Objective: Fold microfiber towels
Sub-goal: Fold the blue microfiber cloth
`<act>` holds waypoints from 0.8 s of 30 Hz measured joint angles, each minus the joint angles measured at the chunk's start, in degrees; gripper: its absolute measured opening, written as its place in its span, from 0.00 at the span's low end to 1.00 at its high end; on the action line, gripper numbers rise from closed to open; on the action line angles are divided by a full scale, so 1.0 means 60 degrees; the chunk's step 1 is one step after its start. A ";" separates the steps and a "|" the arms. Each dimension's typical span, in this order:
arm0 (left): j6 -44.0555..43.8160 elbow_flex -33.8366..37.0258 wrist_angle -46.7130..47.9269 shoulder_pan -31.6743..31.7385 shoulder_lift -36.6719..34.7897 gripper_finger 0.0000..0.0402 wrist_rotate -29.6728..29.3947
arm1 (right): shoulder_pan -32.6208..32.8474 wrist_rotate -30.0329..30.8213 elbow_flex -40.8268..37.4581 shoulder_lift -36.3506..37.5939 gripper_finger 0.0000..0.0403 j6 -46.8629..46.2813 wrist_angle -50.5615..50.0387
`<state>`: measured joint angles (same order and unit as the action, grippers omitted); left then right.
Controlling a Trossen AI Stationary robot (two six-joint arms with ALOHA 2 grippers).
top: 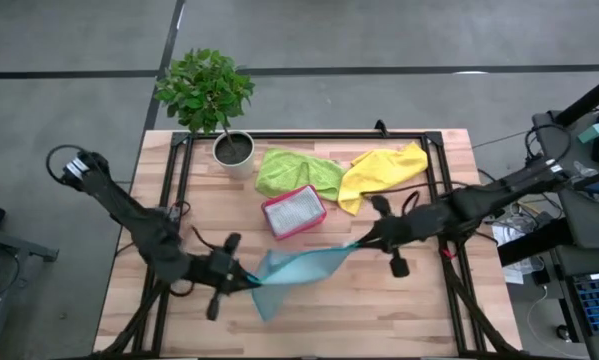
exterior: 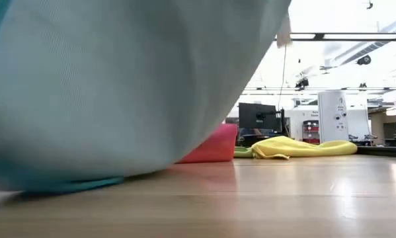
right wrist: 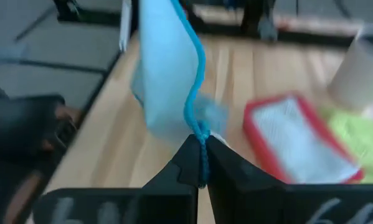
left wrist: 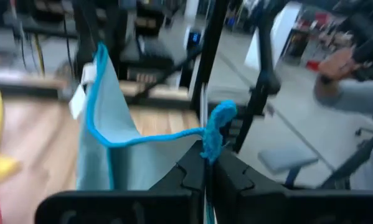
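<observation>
With my left pincer and right pincer each clamped on a corner of the teal towel at lower centre, I should keep it taut and level before laying it flat.

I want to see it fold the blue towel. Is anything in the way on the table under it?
Nothing visible. Both grippers, left and right, are shut on corners of the blue towel, and the wood below it is bare. The pink tray sits just behind, apart.
</observation>
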<state>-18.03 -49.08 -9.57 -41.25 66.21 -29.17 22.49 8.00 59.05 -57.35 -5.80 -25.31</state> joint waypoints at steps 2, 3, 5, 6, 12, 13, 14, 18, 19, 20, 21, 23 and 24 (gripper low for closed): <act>0.0477 -0.0207 0.0005 0.0000 -0.0399 0.00 -0.0086 | 0.0070 0.0024 0.0441 0.0093 0.02 0.0281 -0.0021; 0.0745 -0.0323 0.0003 0.0000 -0.0563 0.00 -0.0105 | 0.0103 0.0030 0.0686 0.0095 0.02 0.0458 -0.0032; 0.1344 -0.0513 0.0011 0.0000 -0.0907 0.00 -0.0124 | 0.0159 0.0083 0.1222 0.0062 0.02 0.0804 -0.0278; 0.1619 -0.0595 0.0014 0.0000 -0.1062 0.00 -0.0141 | 0.0173 0.0187 0.1533 0.0016 0.02 0.0950 -0.0446; 0.2764 -0.1015 0.0000 0.0013 -0.1693 0.00 -0.0293 | 0.0176 0.1046 0.3309 -0.0074 0.02 0.1175 -0.1912; 0.2918 -0.1051 -0.0013 0.0044 -0.1726 0.00 -0.0322 | 0.0194 0.1338 0.3562 -0.0089 0.02 0.1162 -0.2263; 0.3070 -0.1067 -0.0027 0.0097 -0.1737 0.00 -0.0398 | 0.0193 0.1692 0.3806 -0.0096 0.02 0.1126 -0.2607; 0.3207 -0.1031 0.0014 0.0468 -0.1734 0.00 -0.0744 | 0.0191 0.3249 0.4538 -0.0105 0.02 0.0657 -0.3821; 0.3286 -0.1031 -0.0011 0.0603 -0.1734 0.00 -0.0761 | 0.0191 0.3395 0.4641 -0.0102 0.02 0.0408 -0.4015; 0.3345 -0.1047 -0.0024 0.0740 -0.1724 0.00 -0.0770 | 0.0190 0.3243 0.4722 -0.0092 0.02 0.0245 -0.4177; 0.3388 -0.1079 -0.0061 0.0875 -0.1711 0.00 -0.0772 | 0.0188 0.2793 0.4780 -0.0090 0.02 0.0127 -0.4343; 0.3409 -0.1166 -0.0078 0.1120 -0.1708 0.00 -0.0764 | 0.0197 0.2210 0.4813 -0.0107 0.02 -0.0001 -0.4400; 0.3441 -0.1218 -0.0088 0.1230 -0.1708 0.00 -0.0762 | 0.0212 0.2593 0.4823 -0.0144 0.02 -0.0227 -0.4382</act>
<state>2.62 -56.39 -10.10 -33.87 55.96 -33.74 23.76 23.56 87.99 -58.21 -7.16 -51.60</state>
